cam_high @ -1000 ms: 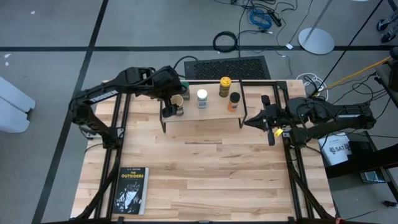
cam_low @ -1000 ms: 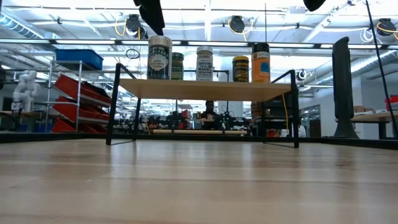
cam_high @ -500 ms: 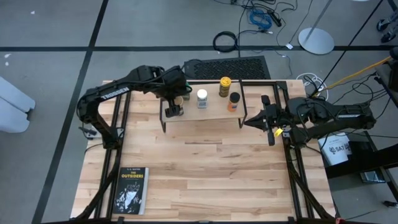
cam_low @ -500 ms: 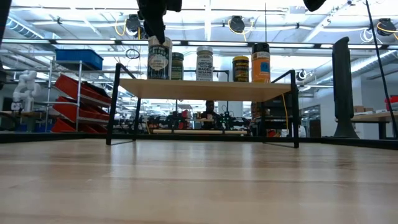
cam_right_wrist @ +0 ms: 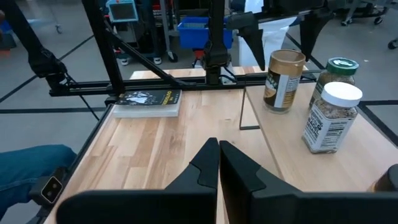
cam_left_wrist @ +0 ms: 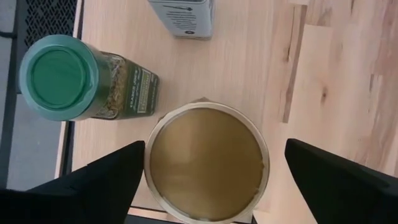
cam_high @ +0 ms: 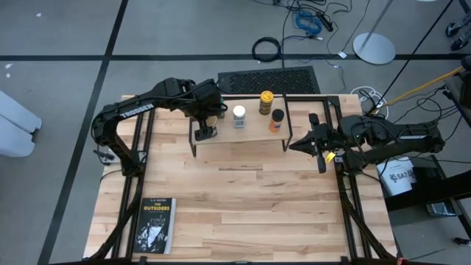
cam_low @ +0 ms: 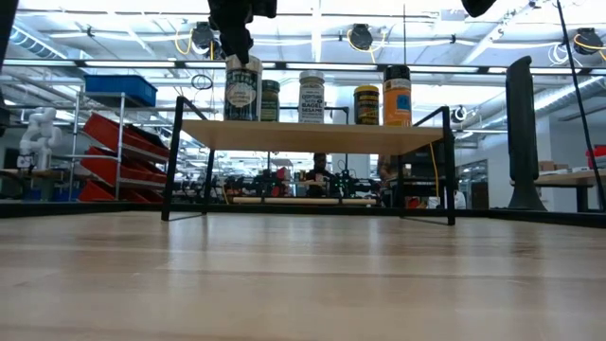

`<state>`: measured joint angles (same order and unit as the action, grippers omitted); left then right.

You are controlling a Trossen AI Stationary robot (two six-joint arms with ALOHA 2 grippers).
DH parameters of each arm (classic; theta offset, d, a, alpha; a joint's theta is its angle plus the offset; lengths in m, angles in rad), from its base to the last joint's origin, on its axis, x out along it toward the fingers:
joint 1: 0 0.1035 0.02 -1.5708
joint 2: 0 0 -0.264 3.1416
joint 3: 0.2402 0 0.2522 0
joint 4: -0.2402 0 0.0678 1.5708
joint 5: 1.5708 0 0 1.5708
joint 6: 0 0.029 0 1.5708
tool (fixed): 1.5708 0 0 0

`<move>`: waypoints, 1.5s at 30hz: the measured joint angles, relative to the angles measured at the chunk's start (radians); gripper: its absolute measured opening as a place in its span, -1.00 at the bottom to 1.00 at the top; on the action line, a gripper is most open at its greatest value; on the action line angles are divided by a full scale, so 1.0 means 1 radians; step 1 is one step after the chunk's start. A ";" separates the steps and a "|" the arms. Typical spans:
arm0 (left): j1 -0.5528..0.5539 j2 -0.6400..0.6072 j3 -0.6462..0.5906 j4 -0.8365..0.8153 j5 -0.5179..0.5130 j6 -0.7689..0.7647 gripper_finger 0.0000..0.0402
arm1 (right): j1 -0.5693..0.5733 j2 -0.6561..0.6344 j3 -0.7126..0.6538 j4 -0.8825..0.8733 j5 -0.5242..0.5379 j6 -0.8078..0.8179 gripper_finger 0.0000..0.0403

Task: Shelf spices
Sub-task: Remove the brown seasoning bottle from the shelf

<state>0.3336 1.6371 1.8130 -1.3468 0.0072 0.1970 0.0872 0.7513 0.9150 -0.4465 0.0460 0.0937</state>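
Five spice jars stand upright on the shelf point(cam_high: 239, 136), a low wooden plank on black wire legs at the table's far side. They have a tan lid point(cam_left_wrist: 207, 163), a green lid point(cam_left_wrist: 59, 76), a white lid point(cam_high: 239, 112), a yellow lid point(cam_high: 266, 98), and a black lid on an orange body point(cam_high: 277, 118). My left gripper point(cam_left_wrist: 214, 144) hangs open over the tan-lidded jar point(cam_low: 243, 90), pointing steeply down. One finger stands at each side of the lid, with a gap showing. My right gripper point(cam_high: 294, 143) is shut, raised beside the shelf's right end.
A paperback book point(cam_high: 152, 226) lies flat at the table's near left corner. Black rails point(cam_high: 143, 147) run along the table's left and right sides. Bare wood spreads between the shelf and the near edge. The white-lidded jar point(cam_right_wrist: 329, 115) stands close to the right of the tan-lidded one.
My left gripper has come down toward the tan-lidded jar, tipping steeper, until its open fingers bracket the lid. It has moved only slightly over the last half second. The jars and my right arm have kept their places.
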 joint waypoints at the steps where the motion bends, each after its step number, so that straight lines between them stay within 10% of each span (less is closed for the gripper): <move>1: 0.000 0.000 -0.001 0.000 0.010 -0.003 0.91 | 0.000 0.000 0.000 0.000 0.000 0.000 -1.00; 19: 0.000 0.000 -0.045 0.003 0.019 -0.002 0.43 | 0.000 0.000 0.000 0.001 0.000 0.000 -1.00; 45: -0.102 -0.001 0.045 -0.050 0.017 -0.038 0.39 | 0.000 0.000 0.000 -0.003 0.001 0.000 -1.00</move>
<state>0.2314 1.6363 1.8576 -1.3967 0.0242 0.1591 0.0872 0.7513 0.9150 -0.4496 0.0471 0.0933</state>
